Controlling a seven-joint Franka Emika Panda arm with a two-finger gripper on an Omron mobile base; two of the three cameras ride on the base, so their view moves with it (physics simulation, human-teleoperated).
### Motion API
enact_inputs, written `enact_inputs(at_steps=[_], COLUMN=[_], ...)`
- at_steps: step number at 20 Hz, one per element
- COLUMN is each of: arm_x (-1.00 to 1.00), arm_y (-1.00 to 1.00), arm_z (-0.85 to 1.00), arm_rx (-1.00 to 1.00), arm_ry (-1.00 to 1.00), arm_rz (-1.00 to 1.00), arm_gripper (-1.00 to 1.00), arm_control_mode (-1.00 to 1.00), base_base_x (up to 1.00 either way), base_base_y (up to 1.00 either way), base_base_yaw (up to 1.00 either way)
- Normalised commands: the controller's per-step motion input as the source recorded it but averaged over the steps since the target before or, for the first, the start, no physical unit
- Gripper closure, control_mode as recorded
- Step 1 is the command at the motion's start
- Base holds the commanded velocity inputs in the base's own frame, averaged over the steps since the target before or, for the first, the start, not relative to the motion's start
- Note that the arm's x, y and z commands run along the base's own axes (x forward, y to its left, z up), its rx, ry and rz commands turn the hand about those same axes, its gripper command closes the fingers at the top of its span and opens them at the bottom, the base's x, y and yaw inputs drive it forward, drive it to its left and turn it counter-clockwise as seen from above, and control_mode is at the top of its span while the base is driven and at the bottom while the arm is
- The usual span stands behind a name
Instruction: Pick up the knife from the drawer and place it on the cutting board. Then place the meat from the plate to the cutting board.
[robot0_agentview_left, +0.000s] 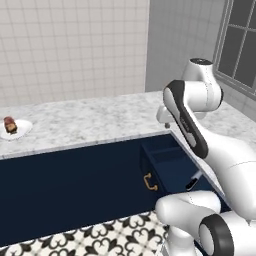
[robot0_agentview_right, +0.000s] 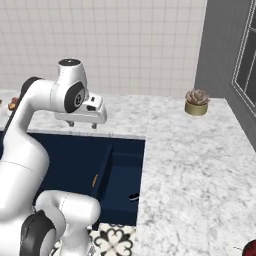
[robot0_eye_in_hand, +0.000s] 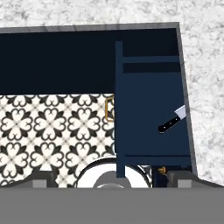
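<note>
Knife (robot0_eye_in_hand: 171, 120) lies below me in the open drawer (robot0_eye_in_hand: 148, 109), tucked against its counter-side wall, handle outward; my gripper (robot0_agentview_right: 82, 123) seems open, though small here.

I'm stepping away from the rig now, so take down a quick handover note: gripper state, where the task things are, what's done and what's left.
Gripper: above the counter's edge, over the open drawer, holding nothing; it is open.
Knife: lying in the drawer near its side by the counter, black handle toward the drawer's front, blade partly hidden by the counter's edge.
Meat: on the plate, on the counter far left.
Done: drawer is open.
Left: lift out the knife and put it on the cutting board, then move the meat there.
</note>
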Motion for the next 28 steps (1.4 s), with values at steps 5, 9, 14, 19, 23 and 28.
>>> enact_inputs(at_steps=[5,9,14,19,23,28], arm_x=[-0.02,0.00,0.36,0.41,0.04,0.06], arm_y=[-0.02,0.00,0.10,0.41,0.03,-0.03], arm_z=[-0.02,0.00,-0.49,-0.98,-1.00,-1.00], arm_rx=[0.00,0.00,0.00,-0.02,-0.05,-0.03], arm_ry=[0.02,0.00,0.07,0.23,0.15,0.09], arm_rz=[0.00,0.00,-0.04,-0.10,-0.06,-0.06], arm_gripper=[-1.00,-1.00,-1.00,-1.00,-1.00,-1.00], arm_control_mode=[-1.00,-1.00,-1.00,-1.00,-1.00,-1.00], base_base_x=[-0.05,0.00,0.00,0.00,0.00,0.00], base_base_y=[-0.11,0.00,0.00,0.00,0.00,0.00], base_base_yaw=[0.00,0.00,0.00,0.00,0.00,0.00])
